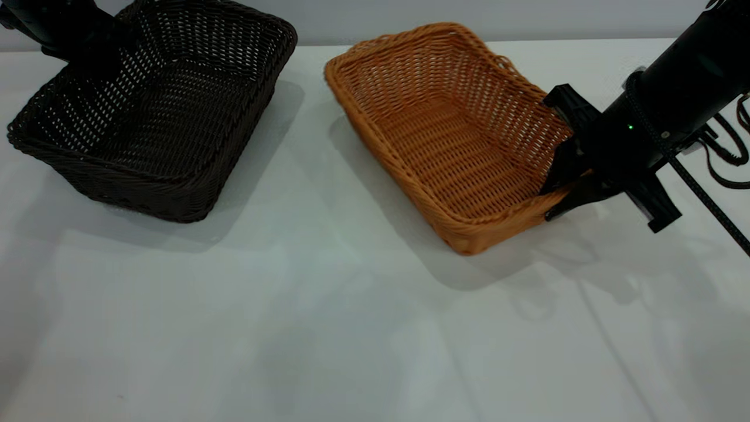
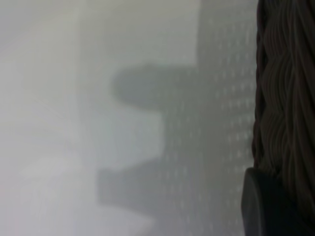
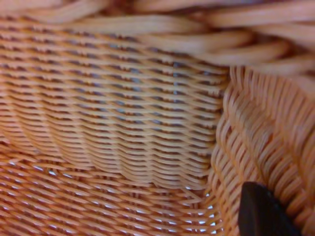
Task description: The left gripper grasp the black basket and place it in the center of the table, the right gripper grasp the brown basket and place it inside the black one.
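**Operator:** Starting near: the table in front is lying bare, so neither basket is sitting in the centre yet. I'm judging both placements as still to do.

**Observer:** And the right side?

**Operator:** The right gripper is straddling the near-right wall of the brown basket, one finger inside, one outside. It looks to be clamping the rim. The basket is still resting on the table.

**Observer:** Farther back?

**Operator:** The black basket is sitting at far left. The left gripper is hanging at its far-left rim; I cannot tell whether it is gripping. In its wrist view the braided rim is just beside one fingertip.
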Motion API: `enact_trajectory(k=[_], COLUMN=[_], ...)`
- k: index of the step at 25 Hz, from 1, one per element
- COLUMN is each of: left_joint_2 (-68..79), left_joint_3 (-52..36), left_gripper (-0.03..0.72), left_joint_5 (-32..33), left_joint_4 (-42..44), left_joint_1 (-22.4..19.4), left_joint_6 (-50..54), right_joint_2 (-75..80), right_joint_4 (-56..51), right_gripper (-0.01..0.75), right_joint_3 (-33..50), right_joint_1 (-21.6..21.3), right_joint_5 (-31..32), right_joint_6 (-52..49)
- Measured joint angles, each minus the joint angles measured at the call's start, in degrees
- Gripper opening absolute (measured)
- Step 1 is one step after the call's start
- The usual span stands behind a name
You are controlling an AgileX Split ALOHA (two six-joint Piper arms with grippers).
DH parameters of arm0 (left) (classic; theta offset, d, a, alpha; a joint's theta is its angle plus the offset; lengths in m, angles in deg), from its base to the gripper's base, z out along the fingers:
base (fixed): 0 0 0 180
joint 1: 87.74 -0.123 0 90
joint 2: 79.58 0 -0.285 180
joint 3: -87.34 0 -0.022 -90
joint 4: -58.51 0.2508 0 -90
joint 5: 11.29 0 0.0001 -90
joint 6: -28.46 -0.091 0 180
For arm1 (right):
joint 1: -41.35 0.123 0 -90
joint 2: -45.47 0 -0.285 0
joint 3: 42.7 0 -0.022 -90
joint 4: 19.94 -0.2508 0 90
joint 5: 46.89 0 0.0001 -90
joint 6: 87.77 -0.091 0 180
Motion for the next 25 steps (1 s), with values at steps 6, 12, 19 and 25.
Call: enact_trajectory(k=[6,12,19,25], left_joint_2=[-0.1,-0.2,-0.7,0.5], left_joint_3=[0.0,0.5,0.8,0.9], left_gripper=[0.080,0.080,0.079,0.079], left_joint_5=[-0.1,0.5,3.5,5.8], left_joint_4=[-0.2,-0.5,-4.6,-11.7], left_joint_1=[0.0,2.6,13.3,21.7], left_joint_6=[-3.4,-13.8,-33.3,-51.0], right_joint_2=[-1.8,-8.6,-12.3,-12.3], right_joint_4=[1.3,-1.6,-1.7,-1.5], right_gripper=[0.067,0.065,0.065,0.065], right_joint_3=[0.0,-3.5,-9.3,-10.3], right_joint_1=[-5.9,-17.2,-22.2,-22.4], right_joint_5=[0.1,9.2,21.9,23.1], right_joint_6=[10.0,23.3,31.5,33.4])
